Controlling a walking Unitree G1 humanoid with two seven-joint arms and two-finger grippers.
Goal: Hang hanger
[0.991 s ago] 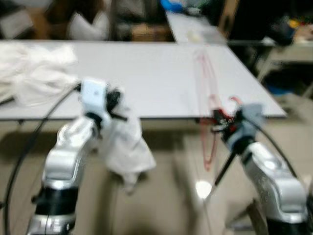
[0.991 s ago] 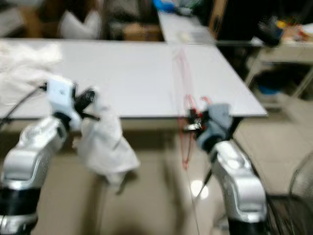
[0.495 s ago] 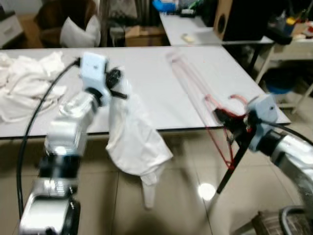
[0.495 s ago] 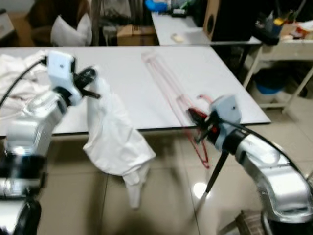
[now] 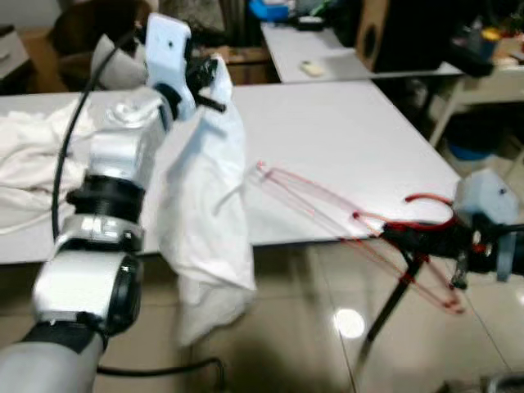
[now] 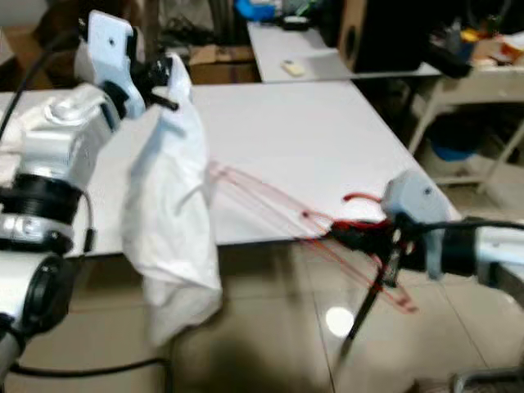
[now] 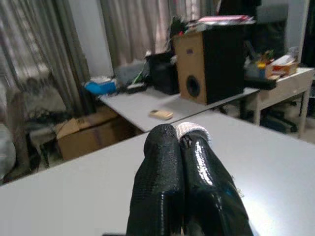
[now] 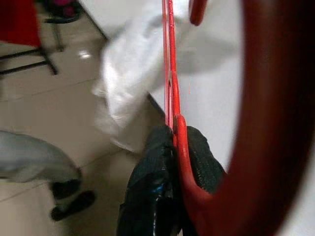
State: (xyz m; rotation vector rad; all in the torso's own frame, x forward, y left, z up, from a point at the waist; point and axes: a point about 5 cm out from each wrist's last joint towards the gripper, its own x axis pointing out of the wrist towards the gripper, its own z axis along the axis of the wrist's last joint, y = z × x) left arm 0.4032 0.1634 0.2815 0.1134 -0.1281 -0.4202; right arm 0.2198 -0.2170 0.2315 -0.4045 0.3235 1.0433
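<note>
Table (image 5: 344,131) (garment (image 5: 209,213) draped) beneath hanger (image 5: 352,217).

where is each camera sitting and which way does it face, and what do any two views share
Left eye and right eye views: on the head, looking forward and down at the white table; both silver arms show, the left pincer holding up a white garment.
Left wrist view: on the left wrist, looking along its shut fingers across the table toward a speaker.
Right wrist view: on the right wrist, looking along the right pincer clamped on the red hanger.
Shared: the right wrist and eye views both show hanger and garment.
</note>
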